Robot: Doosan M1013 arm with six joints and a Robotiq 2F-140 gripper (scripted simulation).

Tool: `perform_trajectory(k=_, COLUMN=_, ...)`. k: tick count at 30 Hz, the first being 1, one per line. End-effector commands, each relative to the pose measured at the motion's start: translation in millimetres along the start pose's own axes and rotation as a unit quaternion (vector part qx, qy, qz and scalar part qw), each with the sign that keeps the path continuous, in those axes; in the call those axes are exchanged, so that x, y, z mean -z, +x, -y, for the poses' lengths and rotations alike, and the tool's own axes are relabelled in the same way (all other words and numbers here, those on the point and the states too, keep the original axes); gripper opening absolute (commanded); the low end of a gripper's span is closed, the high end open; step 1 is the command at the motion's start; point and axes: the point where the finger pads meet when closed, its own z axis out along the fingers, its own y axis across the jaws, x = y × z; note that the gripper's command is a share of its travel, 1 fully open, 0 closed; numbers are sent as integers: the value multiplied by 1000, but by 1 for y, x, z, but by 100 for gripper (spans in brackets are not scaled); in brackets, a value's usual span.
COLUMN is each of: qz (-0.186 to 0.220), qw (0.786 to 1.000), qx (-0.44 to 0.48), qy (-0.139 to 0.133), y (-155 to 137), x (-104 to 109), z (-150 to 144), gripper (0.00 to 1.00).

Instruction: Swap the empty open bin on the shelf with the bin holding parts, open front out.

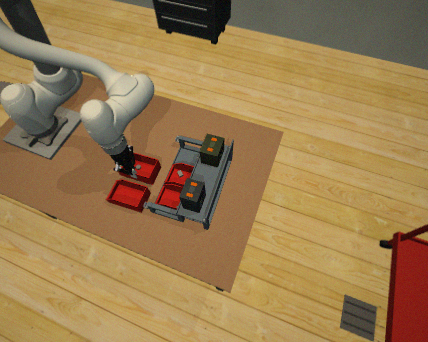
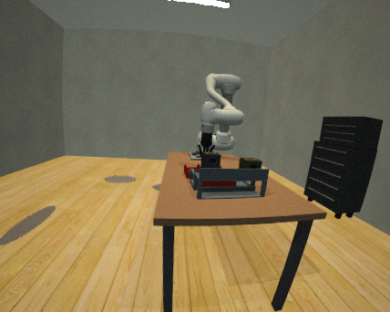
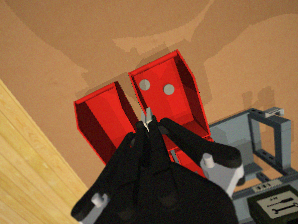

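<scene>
The red open bin with the parts (image 1: 148,169) (image 3: 172,107) stands on the table (image 1: 226,250) left of the grey shelf (image 1: 213,192) (image 2: 230,175) (image 3: 225,132). Two grey round parts (image 3: 169,89) lie in it. The empty red bin (image 1: 128,195) (image 3: 102,117) stands upright on the table right beside it. My gripper (image 1: 127,170) (image 3: 148,114) (image 2: 206,150) reaches down and is shut on the thin side wall of the bin with the parts, on the side next to the empty bin.
Two more red bins (image 1: 182,173) (image 1: 168,197) sit on the shelf's lower board. Two dark boxes (image 1: 212,148) (image 1: 192,194) stand on its top board. A black cabinet (image 1: 191,17) (image 2: 347,160) and a red cart (image 1: 416,285) stand off the table.
</scene>
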Motion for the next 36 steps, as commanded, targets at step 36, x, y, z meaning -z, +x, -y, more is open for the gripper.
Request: perform_trajectory(k=36, qz=0, qw=1000, qx=2, qy=2, y=-1, x=17, z=0, gripper=10)
